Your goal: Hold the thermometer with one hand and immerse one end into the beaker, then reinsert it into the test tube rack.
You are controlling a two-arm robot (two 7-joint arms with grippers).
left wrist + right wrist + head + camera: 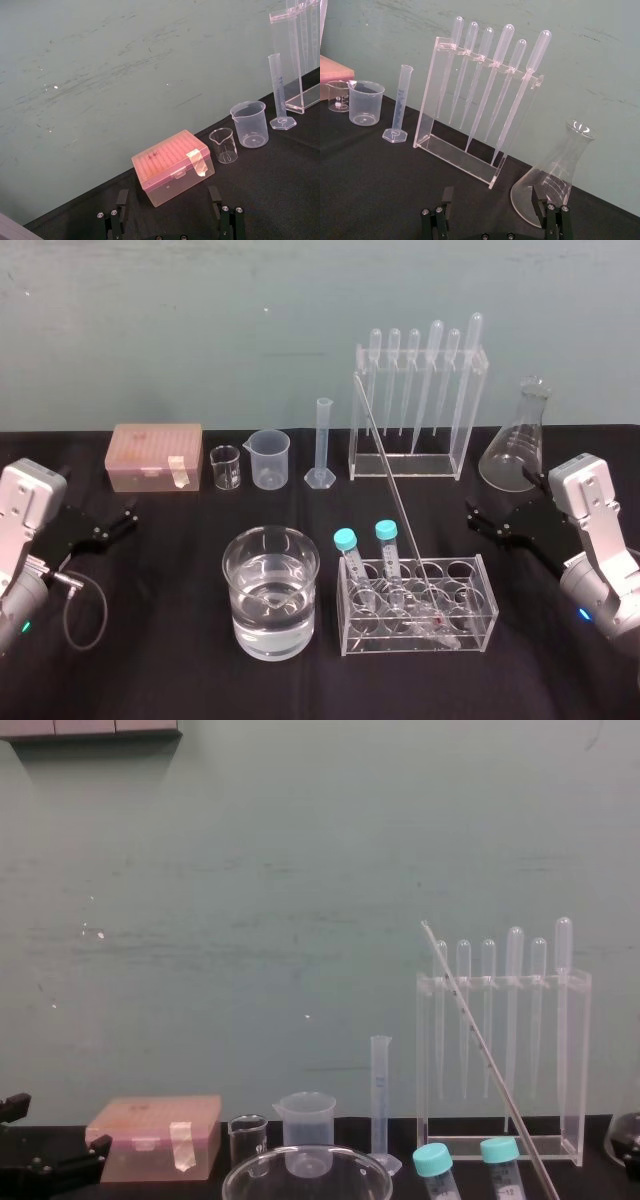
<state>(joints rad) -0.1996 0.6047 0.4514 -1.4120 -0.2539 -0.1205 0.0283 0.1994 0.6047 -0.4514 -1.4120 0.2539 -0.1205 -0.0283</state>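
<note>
The thermometer (397,500) is leaning in the tube rack (470,635), red tip down, its stem slanting up and back leftward. The right gripper (472,515) is sitting nearer, beside the rack, fingers apart. The left gripper (128,515) is lying well off, likewise spread.

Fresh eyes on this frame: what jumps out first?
The thermometer, a long glass rod leaning diagonally out of the test tube rack at front right of centre, beside two blue-capped tubes. Next, the wide glass bowl of water just left of that rack, and the tall pipette rack at the back. The left hand and right hand sit open at the far sides, touching nothing.
</note>
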